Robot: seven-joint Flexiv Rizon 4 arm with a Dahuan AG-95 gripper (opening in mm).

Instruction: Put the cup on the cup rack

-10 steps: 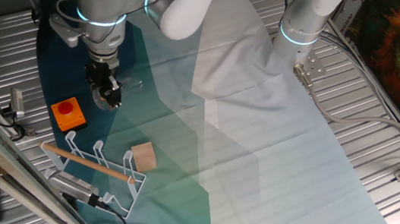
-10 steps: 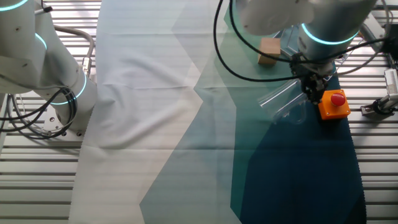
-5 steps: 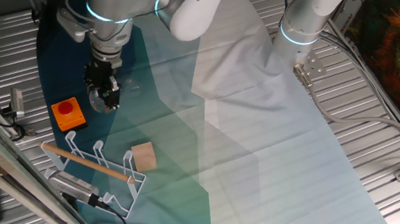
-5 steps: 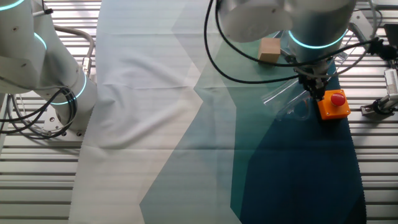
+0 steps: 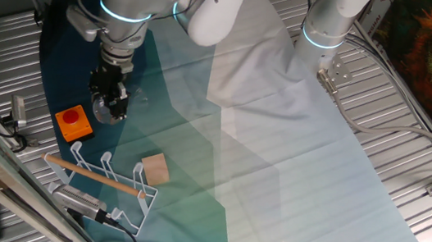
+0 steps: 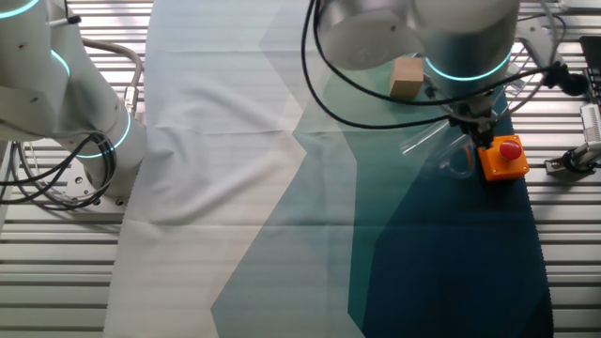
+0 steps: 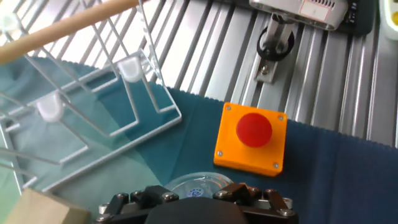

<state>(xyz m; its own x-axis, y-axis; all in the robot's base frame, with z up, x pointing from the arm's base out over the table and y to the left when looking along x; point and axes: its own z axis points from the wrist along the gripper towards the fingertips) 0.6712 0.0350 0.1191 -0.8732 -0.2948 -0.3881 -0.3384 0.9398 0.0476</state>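
The claw (image 5: pixel 109 106) grips the cup (image 7: pixel 198 186), held above the counter beside the orange button box (image 7: pixel 252 139); the cup rack (image 5: pixel 105 180) lies ahead, past the box.

robot lab, slatted metal bench (image 5: pixel 382 117), second robot arm (image 5: pixel 331 24)

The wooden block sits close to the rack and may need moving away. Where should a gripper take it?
Take the wooden block from above, closing on two opposite flat side faces. It lies flat on the cloth with its top uncovered. The cup rack stands close beside it, so probably choose the pair of faces that keeps both fingers off the wires.
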